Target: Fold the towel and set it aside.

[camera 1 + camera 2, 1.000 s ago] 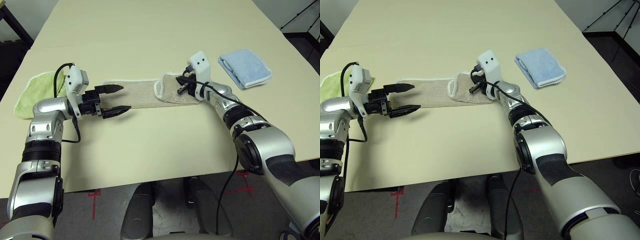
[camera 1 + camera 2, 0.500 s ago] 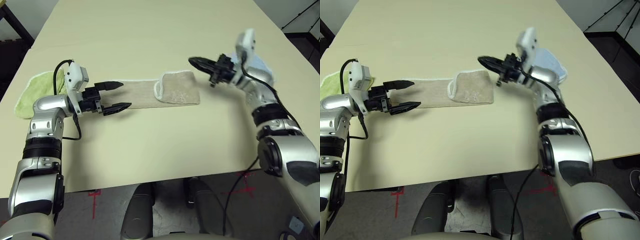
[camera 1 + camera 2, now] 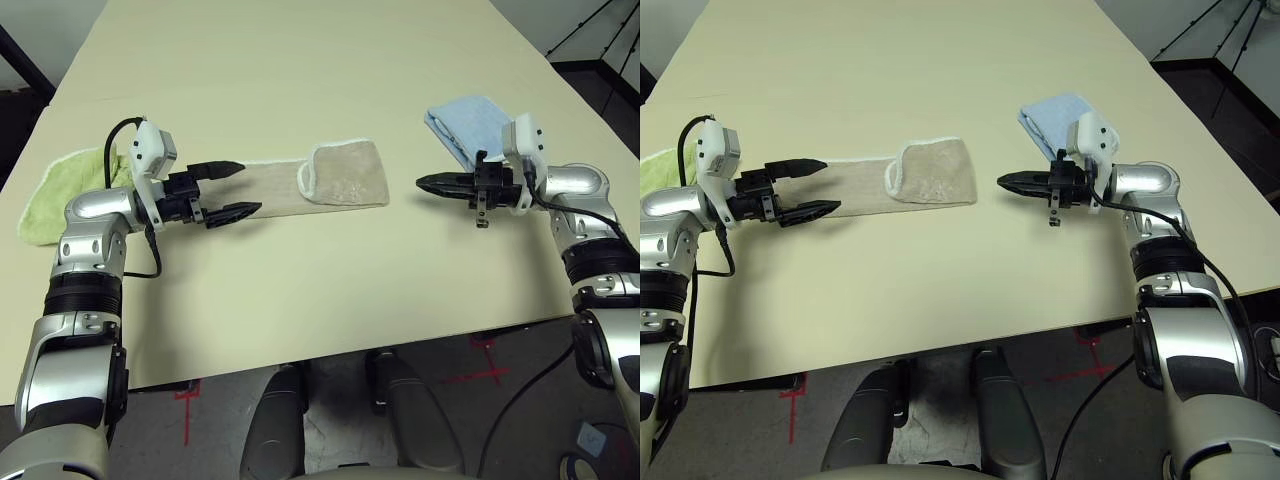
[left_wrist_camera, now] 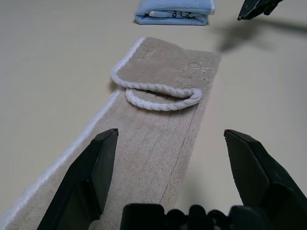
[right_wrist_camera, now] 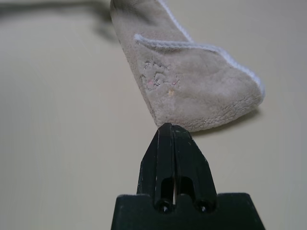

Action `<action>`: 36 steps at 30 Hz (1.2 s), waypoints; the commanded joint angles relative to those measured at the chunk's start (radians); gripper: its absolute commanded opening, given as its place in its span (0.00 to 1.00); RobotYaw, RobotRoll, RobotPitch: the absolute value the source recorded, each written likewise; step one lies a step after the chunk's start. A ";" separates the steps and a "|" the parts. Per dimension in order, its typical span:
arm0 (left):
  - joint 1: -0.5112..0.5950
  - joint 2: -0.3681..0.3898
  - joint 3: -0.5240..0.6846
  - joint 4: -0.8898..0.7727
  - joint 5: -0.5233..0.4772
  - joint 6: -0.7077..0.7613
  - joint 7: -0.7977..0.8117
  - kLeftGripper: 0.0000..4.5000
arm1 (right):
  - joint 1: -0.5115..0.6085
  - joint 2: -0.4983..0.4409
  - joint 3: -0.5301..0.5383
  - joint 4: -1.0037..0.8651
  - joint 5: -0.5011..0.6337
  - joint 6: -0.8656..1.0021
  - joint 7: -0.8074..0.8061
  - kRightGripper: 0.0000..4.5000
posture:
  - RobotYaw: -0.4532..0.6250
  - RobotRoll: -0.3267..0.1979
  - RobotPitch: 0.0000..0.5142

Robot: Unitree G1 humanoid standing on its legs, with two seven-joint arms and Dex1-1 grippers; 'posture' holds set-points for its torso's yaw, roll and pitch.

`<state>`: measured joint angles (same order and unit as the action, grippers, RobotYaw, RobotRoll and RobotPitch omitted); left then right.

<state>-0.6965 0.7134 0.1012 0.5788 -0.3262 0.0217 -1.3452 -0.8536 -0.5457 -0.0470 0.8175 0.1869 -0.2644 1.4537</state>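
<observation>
— Since the two arms sit at opposite ends, where does the towel (image 3: 300, 185) lie against each end effector?

— It stretches flat on the counter (image 3: 300, 60) between them. The left end effector (image 3: 228, 190) hovers over the towel's near-left end, its two black fingers spread wide and holding nothing; in the left wrist view the cloth runs away from between those fingers (image 4: 91, 182). The right end effector (image 3: 432, 184) points at the towel's other end from well apart, with bare counter between its tip and the cloth. Its fingers are pressed tight together and grip nothing.

— And that far end of the towel?

— It is folded back on itself: a flap with white stitched edging (image 4: 158, 93) lies on top of the strip, on the side nearer the right end effector.

— What else is close by?

— A folded light blue towel (image 3: 465, 125) lies just behind the right end effector, and a lime-green towel (image 3: 60, 190) behind the left one.

— Anything hard to make out?

— The left wrist and its camera block cover part of the green towel, and the right arm's white camera housing hides a corner of the blue one. Whether the left fingers touch the beige cloth or hang just above it, I cannot tell. Faint embossed marks on the folded flap (image 5: 160, 79) are unreadable.
</observation>
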 commanded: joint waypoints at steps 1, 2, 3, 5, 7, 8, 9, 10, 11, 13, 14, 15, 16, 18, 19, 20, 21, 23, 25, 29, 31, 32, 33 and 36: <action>0.000 0.016 -0.001 -0.011 0.006 0.010 0.001 1.00 | 0.010 -0.021 0.011 -0.006 0.006 0.016 0.017 0.01 | 0.43 0.62 0.37; 0.000 0.016 0.000 -0.011 0.006 0.012 0.002 1.00 | 0.012 -0.025 0.010 -0.011 0.008 0.027 0.021 0.01 | 0.43 0.62 0.37; 0.000 0.017 0.000 -0.011 0.006 0.013 0.003 1.00 | 0.014 -0.029 0.008 -0.016 0.012 0.035 0.024 0.05 | 0.43 0.62 0.37; 0.001 0.020 0.002 -0.013 0.006 0.016 0.006 1.00 | 0.024 -0.041 0.002 -0.035 0.022 0.066 0.030 0.17 | 0.43 0.62 0.37; 0.001 0.022 0.004 -0.015 0.004 0.021 0.009 1.00 | 0.035 -0.051 0.001 -0.053 0.028 0.084 0.034 0.30 | 0.43 0.62 0.37; 0.001 0.023 0.005 -0.016 0.003 0.024 0.011 1.00 | 0.045 -0.057 -0.001 -0.068 0.036 0.099 0.039 0.39 | 0.43 0.62 0.37; 0.000 0.023 0.010 -0.019 -0.002 0.034 0.020 1.00 | 0.054 -0.063 -0.005 -0.081 0.044 0.108 0.041 0.46 | 0.43 0.62 0.37; -0.002 0.022 0.014 -0.022 -0.006 0.042 0.028 1.00 | 0.062 -0.066 -0.009 -0.091 0.051 0.115 0.040 0.54 | 0.43 0.62 0.37; -0.003 0.021 0.017 -0.025 -0.009 0.047 0.034 1.00 | 0.067 -0.068 -0.012 -0.100 0.056 0.120 0.038 0.62 | 0.43 0.62 0.37; -0.010 0.015 0.031 -0.028 -0.010 0.049 0.069 1.00 | 0.076 -0.063 -0.024 -0.108 0.063 0.095 0.016 0.77 | 0.43 0.62 0.37; -0.028 0.001 0.048 -0.030 -0.010 0.069 0.131 1.00 | 0.082 -0.056 -0.031 -0.107 0.065 0.068 0.000 0.85 | 0.43 0.62 0.37; -0.048 -0.010 0.060 -0.036 -0.010 0.095 0.191 1.00 | 0.089 -0.051 -0.036 -0.105 0.067 0.048 -0.014 0.93 | 0.43 0.62 0.38; -0.069 -0.018 0.067 -0.046 -0.013 0.127 0.232 1.00 | 0.098 -0.047 -0.037 -0.104 0.068 0.039 -0.023 0.99 | 0.44 0.62 0.38; -0.094 -0.025 0.079 -0.073 -0.041 0.207 0.263 1.00 | 0.115 -0.042 -0.032 -0.105 0.069 0.029 -0.034 0.99 | 0.44 0.62 0.39; -0.099 -0.024 0.084 -0.087 -0.053 0.246 0.270 1.00 | 0.121 -0.040 -0.030 -0.107 0.070 0.027 -0.038 0.99 | 0.44 0.62 0.39; -0.084 0.000 0.069 -0.114 -0.059 0.288 0.233 1.00 | 0.126 -0.038 -0.027 -0.109 0.071 0.024 -0.041 0.99 | 0.44 0.62 0.39; -0.068 0.027 0.052 -0.134 -0.058 0.330 0.200 1.00 | 0.129 -0.036 -0.026 -0.112 0.072 0.025 -0.043 0.99 | 0.44 0.62 0.39; -0.035 0.096 0.013 -0.143 -0.027 0.407 0.162 1.00 | 0.131 -0.031 -0.025 -0.125 0.080 0.036 -0.047 0.99 | 0.44 0.62 0.39; -0.020 0.154 -0.006 -0.125 -0.002 0.501 0.180 1.00 | 0.134 -0.029 -0.024 -0.144 0.086 0.048 -0.050 0.99 | 0.44 0.62 0.39; -0.032 0.207 0.017 -0.121 -0.039 0.742 0.225 1.00 | 0.148 -0.032 -0.023 -0.178 0.095 0.067 -0.053 0.99 | 0.43 0.62 0.40; -0.046 0.225 0.034 -0.119 -0.065 0.884 0.247 1.00 | 0.154 -0.032 -0.021 -0.194 0.098 0.076 -0.055 0.99 | 0.43 0.62 0.40; -0.049 0.231 0.037 -0.124 -0.072 0.929 0.255 1.00 | 0.156 -0.033 -0.020 -0.200 0.100 0.080 -0.057 0.99 | 0.43 0.62 0.40; -0.053 0.233 0.048 -0.127 -0.078 0.975 0.275 1.00 | 0.157 -0.032 -0.019 -0.205 0.101 0.084 -0.058 0.99 | 0.44 0.62 0.41; -0.072 0.229 0.085 -0.112 -0.091 1.094 0.344 1.00 | 0.159 -0.029 -0.016 -0.216 0.100 0.091 -0.060 0.99 | 0.44 0.62 0.41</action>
<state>-0.7595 0.9303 0.1582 0.4536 -0.4014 1.0464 -1.0376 -0.7148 -0.5751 -0.0705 0.6252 0.2772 -0.1802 1.3949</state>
